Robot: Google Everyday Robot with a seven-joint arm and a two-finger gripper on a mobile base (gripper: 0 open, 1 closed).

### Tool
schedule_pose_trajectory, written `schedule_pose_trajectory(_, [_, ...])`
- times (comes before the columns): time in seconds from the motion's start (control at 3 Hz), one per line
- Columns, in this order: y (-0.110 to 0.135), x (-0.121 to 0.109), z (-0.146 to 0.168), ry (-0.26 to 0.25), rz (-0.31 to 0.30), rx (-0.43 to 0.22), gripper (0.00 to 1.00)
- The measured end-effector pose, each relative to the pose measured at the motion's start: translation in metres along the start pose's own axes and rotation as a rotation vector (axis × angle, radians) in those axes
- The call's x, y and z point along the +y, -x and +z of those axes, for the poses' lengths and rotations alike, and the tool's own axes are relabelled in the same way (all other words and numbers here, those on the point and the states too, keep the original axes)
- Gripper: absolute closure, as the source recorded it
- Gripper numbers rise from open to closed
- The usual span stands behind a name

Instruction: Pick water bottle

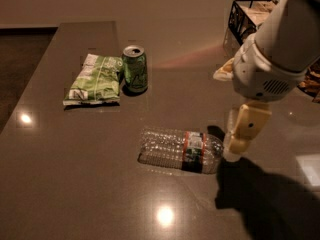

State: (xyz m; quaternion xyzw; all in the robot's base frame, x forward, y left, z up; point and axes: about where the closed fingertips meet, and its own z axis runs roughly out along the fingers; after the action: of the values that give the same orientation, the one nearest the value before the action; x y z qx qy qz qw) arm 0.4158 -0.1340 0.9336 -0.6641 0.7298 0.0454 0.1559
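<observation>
The water bottle (179,149) is clear ribbed plastic with an orange-red and dark label band. It lies on its side in the middle of the dark table (75,174), with its cap end pointing right. My gripper (233,152) hangs from the white arm (280,49) at the right. It is still well above the table, over the bottle's cap end. The cap itself is hidden behind the gripper.
A green soda can (135,69) stands at the back left, with a green snack bag (95,79) lying beside it. A black wire basket (250,14) sits at the back right. The table's left edge runs along a dark floor.
</observation>
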Motion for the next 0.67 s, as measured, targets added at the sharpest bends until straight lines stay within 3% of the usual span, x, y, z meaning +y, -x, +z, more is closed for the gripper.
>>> schedule_pose_trajectory(0.67, [0.021,0.026,0.05,0.034,-0.037,0.048,0.0])
